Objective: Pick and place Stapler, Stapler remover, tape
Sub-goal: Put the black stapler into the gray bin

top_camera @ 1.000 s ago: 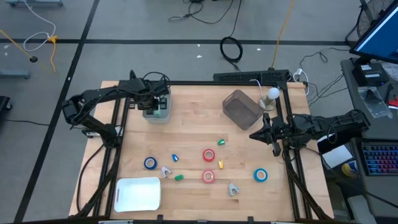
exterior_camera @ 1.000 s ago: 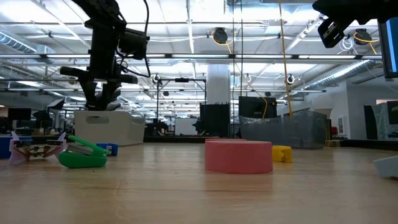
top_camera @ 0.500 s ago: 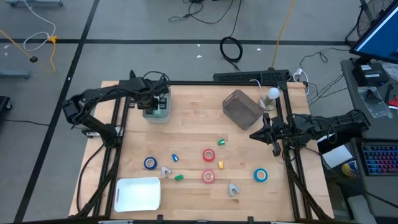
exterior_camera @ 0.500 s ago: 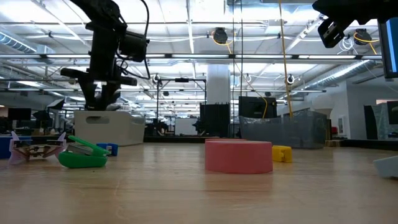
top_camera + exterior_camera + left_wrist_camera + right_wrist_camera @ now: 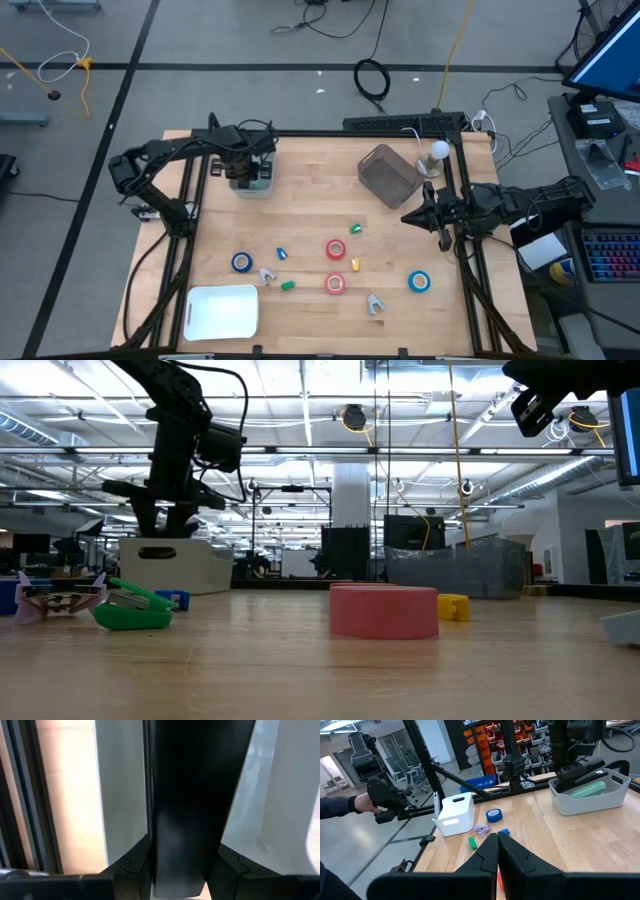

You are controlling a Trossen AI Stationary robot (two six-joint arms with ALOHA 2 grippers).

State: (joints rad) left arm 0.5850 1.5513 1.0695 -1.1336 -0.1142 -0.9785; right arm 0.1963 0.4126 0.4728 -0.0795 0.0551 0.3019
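The left gripper [image 5: 247, 170] pinches a black stapler [image 5: 581, 772] over the bin [image 5: 589, 800] for release; the right gripper [image 5: 410, 216] waits, fingers pressed together.

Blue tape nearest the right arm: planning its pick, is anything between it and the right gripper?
Nothing visible does. In the high view only bare wood lies between the shut right gripper and that blue tape roll; the small yellow item sits off to one side.
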